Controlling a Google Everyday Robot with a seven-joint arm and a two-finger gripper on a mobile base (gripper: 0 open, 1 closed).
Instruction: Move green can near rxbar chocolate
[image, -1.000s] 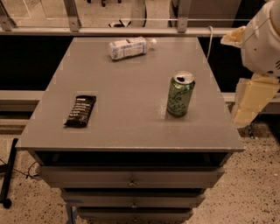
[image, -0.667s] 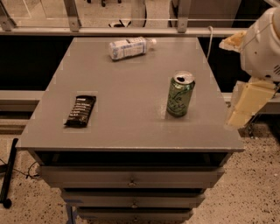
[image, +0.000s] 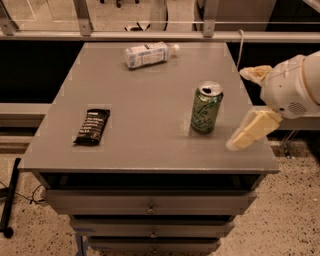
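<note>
The green can (image: 206, 107) stands upright on the grey table (image: 145, 90), right of the middle, its silver top with pull tab showing. The rxbar chocolate (image: 92, 126), a flat black wrapper with white text, lies near the table's left front. My gripper (image: 245, 107) is at the table's right edge, just right of the can and apart from it. It is open and empty. One cream finger (image: 250, 131) reaches over the table's front right; the other finger (image: 255, 73) is farther back.
A clear plastic bottle with a white label (image: 147, 54) lies on its side at the back of the table. The table top sits on a cabinet with drawers (image: 150, 205). A railing (image: 150, 35) runs behind it.
My gripper has moved left, over the table's right edge and closer to the green can. The can, the bar and the bottle have not moved.
</note>
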